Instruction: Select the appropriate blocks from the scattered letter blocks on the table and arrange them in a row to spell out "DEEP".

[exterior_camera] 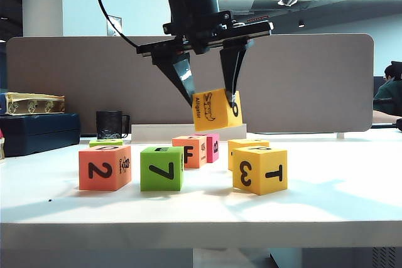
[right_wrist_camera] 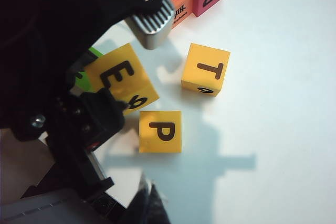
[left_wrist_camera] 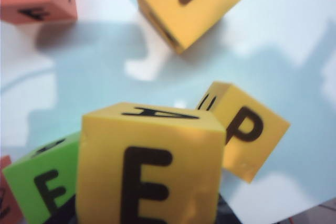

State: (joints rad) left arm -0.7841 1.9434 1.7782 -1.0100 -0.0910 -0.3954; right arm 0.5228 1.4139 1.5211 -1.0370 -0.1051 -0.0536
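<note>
One yellow cube [exterior_camera: 217,110] hangs tilted at frame centre, pinched by the left tool [exterior_camera: 208,100]; it could slip onto the green cube [exterior_camera: 162,168]. The right tool, at the top edge, is pressed together.

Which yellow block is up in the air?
The yellow block with the Alligator picture. The left gripper holds it above the table, tilted. The other yellow blocks, like the 3-and-T one, sit on the table.

The yellow-orange cube [exterior_camera: 217,110] hanging at center frame is showing a black "Alligator" picture and a 6. Below, a salmon cube [exterior_camera: 104,167] is bearing a black 2, a lime-green cube [exterior_camera: 161,168] a 7, another yellow-orange cube [exterior_camera: 260,169] a 3 and T. The table [exterior_camera: 326,199] is showing white.
</note>
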